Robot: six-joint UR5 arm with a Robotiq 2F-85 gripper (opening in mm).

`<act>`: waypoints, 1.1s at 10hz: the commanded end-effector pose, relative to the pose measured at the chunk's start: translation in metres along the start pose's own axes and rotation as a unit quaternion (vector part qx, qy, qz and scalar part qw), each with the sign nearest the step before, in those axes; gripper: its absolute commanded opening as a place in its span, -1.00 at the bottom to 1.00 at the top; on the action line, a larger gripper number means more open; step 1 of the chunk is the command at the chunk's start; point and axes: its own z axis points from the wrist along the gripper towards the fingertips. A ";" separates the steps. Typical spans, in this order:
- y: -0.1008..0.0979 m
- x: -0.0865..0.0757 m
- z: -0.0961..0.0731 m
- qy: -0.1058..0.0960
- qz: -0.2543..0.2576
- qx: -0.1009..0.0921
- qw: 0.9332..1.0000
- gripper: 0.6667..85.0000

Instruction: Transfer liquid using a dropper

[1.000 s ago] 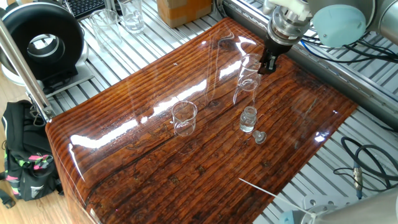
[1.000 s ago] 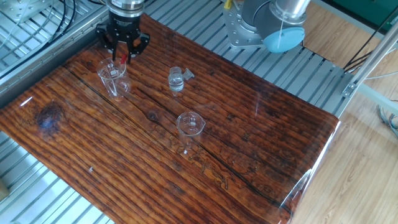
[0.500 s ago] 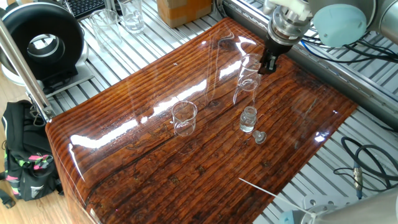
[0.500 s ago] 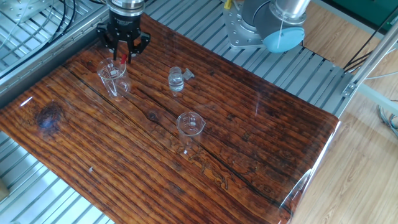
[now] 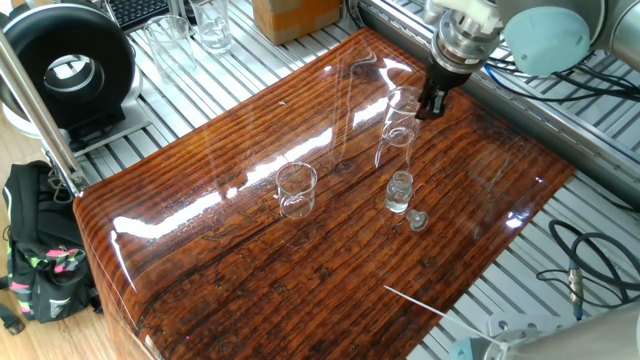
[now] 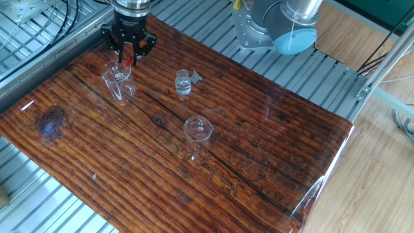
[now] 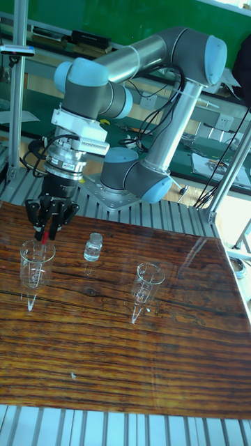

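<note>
My gripper point(image 6: 129, 57) hangs over the rim of a tall clear glass vessel point(image 6: 116, 82) at the table's far corner. Its fingers are partly open around the dropper's red bulb point(image 6: 128, 61), which also shows in the tall fixed view, dropper point(image 7: 44, 237), with its thin tube reaching down into the vessel point(image 7: 35, 263). In one fixed view the gripper point(image 5: 432, 101) stands just right of the vessel point(image 5: 398, 135). A second glass vessel point(image 6: 198, 130) stands mid-table. A small vial point(image 6: 183, 83) holds clear liquid, and its stopper point(image 6: 196, 77) lies beside it.
The robot's base point(image 6: 272, 26) is bolted behind the wooden table point(image 6: 246, 142). Off the table on the slatted frame stand spare glassware point(image 5: 213, 24), a cardboard box point(image 5: 295, 15) and a black round device point(image 5: 65, 65). A backpack point(image 5: 40, 265) lies on the floor.
</note>
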 end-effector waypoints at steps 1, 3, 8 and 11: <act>0.000 0.000 -0.001 -0.004 0.005 0.000 1.000 -0.20; 0.001 0.000 0.000 -0.003 0.007 -0.004 1.000 -0.22; 0.005 -0.001 -0.001 -0.006 0.010 -0.010 1.000 -0.23; 0.006 -0.002 -0.001 -0.008 0.010 -0.012 1.000 -0.25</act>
